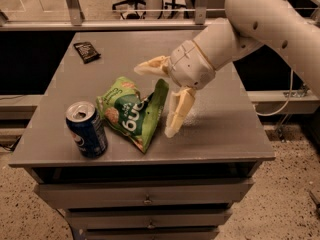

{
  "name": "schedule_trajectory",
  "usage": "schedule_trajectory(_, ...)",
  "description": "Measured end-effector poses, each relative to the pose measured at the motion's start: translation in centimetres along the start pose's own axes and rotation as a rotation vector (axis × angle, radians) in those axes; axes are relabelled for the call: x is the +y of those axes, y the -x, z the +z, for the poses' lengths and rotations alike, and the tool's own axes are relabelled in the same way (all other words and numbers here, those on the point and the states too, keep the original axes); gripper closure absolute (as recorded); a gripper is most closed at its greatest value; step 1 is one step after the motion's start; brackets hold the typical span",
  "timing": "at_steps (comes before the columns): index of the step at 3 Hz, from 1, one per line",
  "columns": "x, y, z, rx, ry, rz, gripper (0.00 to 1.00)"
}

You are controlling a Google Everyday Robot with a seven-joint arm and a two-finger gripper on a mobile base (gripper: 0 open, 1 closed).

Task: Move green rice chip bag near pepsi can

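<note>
The green rice chip bag [131,112] lies on the grey tabletop [220,129], left of centre, its lower left edge close to the pepsi can [86,129]. The blue can stands upright near the front left corner. My gripper [155,96] is open just right of and above the bag. One cream finger [150,66] points left over the bag's top. The other finger [176,115] points down beside the bag's right edge. Neither finger holds the bag.
A small flat black packet [86,51] lies at the back left of the table. Drawers [145,199] sit under the tabletop. The table's front edge is just in front of the can. Chair legs stand on the floor beyond the table.
</note>
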State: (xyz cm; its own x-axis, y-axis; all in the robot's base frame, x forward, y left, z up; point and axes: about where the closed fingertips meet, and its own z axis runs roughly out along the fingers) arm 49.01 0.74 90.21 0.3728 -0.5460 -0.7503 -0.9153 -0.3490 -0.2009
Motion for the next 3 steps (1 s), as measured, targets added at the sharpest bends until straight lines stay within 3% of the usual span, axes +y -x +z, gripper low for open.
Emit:
schedule_trajectory(1, 0.2, -0.4, -2.8, 0.029, -0.073, 0.01, 0.0)
schedule_trajectory(3, 0.3, -0.7, -14.3, 0.124, -0.354, -0.012, 0.0)
